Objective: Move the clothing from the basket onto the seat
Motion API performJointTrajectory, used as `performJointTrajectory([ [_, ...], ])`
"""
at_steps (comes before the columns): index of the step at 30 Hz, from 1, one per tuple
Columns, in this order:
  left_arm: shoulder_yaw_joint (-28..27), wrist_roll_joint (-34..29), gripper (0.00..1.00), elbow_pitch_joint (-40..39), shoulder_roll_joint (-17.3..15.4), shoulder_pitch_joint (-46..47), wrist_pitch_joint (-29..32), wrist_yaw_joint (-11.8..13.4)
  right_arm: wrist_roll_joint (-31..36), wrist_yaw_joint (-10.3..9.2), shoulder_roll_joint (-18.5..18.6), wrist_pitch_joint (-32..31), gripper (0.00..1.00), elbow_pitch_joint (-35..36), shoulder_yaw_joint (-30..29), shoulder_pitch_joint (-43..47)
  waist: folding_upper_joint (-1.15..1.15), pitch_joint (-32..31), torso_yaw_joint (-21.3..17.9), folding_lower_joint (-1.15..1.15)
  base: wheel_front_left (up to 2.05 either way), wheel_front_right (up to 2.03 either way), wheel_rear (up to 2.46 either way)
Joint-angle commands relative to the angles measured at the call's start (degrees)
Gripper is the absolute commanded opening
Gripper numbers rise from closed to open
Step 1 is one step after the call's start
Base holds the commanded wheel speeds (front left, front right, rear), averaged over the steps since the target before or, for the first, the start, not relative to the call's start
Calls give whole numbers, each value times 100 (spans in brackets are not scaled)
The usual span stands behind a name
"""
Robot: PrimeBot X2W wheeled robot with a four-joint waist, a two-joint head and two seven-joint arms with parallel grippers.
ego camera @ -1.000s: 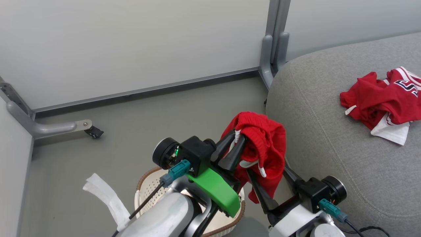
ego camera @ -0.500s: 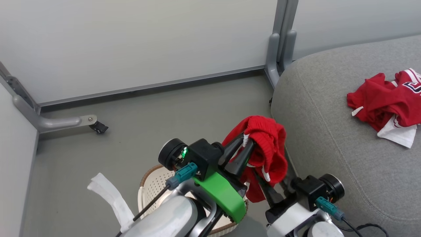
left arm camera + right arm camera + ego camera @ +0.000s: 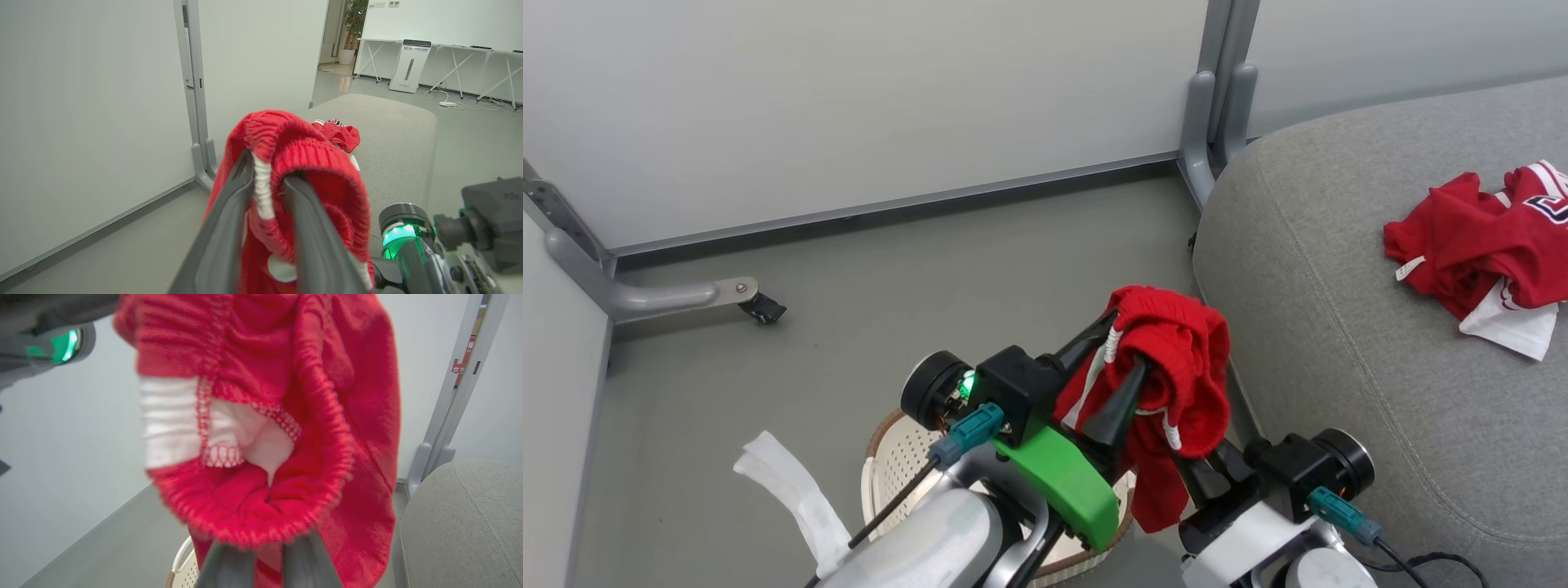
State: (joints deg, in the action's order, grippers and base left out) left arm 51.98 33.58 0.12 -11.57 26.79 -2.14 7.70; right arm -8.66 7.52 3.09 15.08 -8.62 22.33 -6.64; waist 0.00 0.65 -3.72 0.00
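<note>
A red garment with white drawstring (image 3: 1176, 359) hangs in the air above the cream basket (image 3: 890, 474), close to the grey seat's (image 3: 1339, 343) left edge. My left gripper (image 3: 1127, 347) is opening at its ribbed waistband, and the wrist view shows the left gripper (image 3: 267, 179) letting go of the white cord and the garment (image 3: 310, 163). My right gripper (image 3: 1205, 474) reaches up from below, its fingers narrowed on the garment's (image 3: 253, 375) waistband; the right gripper (image 3: 265, 547) has fabric between its tips. Another red and white garment (image 3: 1486, 245) lies crumpled on the seat.
Grey partition walls stand behind, with a post (image 3: 1217, 106) at the seat's corner and a footed leg with a caster (image 3: 743, 298) on the floor at left. The basket's (image 3: 184, 567) rim lies below the hanging garment, and the seat (image 3: 461, 522) is to its right.
The right gripper's fingers, spread wide earlier, have drawn together under the garment. The left gripper has stayed nearly in place with the garment. The camera has moved a little.
</note>
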Motion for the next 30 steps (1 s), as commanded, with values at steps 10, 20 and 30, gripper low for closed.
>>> performJointTrajectory([
  [10, 17, -2, 100, 39, -162, -148, 31, 99, -236, -6, 10, 14, 0, 341, -145, 50, 0, 44, -41, 0, 0, 0, 0],
  [20, 71, -47, 100, 94, -277, -228, 17, 144, -762, -6, -13, 14, 0, 660, -606, 95, 0, 99, -53, 0, 0, 0, 0],
  [30, 40, -190, 100, 131, -437, -341, -190, 309, -851, -6, -12, 14, 0, 989, -1140, -69, 0, 257, -343, 0, 0, 0, 0],
])
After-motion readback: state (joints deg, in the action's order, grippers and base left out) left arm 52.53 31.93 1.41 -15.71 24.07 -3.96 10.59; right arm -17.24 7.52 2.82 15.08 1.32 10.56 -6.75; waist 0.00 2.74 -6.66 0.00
